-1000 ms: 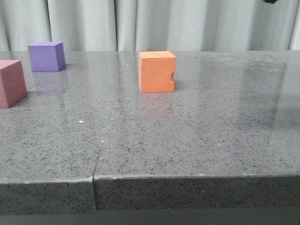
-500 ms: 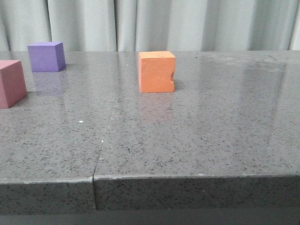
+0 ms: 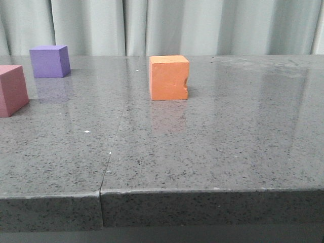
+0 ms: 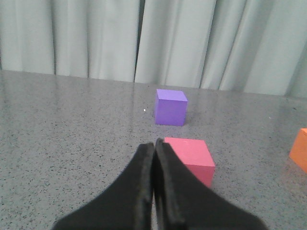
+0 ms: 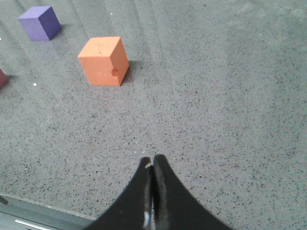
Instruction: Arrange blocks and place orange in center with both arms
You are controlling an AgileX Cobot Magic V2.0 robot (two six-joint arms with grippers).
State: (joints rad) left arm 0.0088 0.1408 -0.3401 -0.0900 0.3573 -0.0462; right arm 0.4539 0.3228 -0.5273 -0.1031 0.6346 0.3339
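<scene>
The orange cube [image 3: 169, 77] with a notch in its right edge stands near the table's middle. It also shows in the right wrist view [image 5: 103, 61] and at the edge of the left wrist view [image 4: 301, 151]. The purple cube [image 3: 49, 61] stands at the far left, and the pink cube [image 3: 12, 90] stands nearer, cut by the left edge. In the left wrist view my left gripper [image 4: 153, 143] is shut and empty, just short of the pink cube [image 4: 190, 158], with the purple cube [image 4: 170, 107] beyond. My right gripper [image 5: 152, 160] is shut and empty above bare table, well back from the orange cube. Neither gripper shows in the front view.
The grey speckled table [image 3: 212, 131] has a seam [image 3: 114, 147] running from its front edge toward the back. Pale curtains [image 3: 167, 25] hang behind the table. The table's front edge [image 5: 29, 203] shows in the right wrist view.
A dark object at the top right corner of the front view earlier has gone out of view. The cubes have not moved.
</scene>
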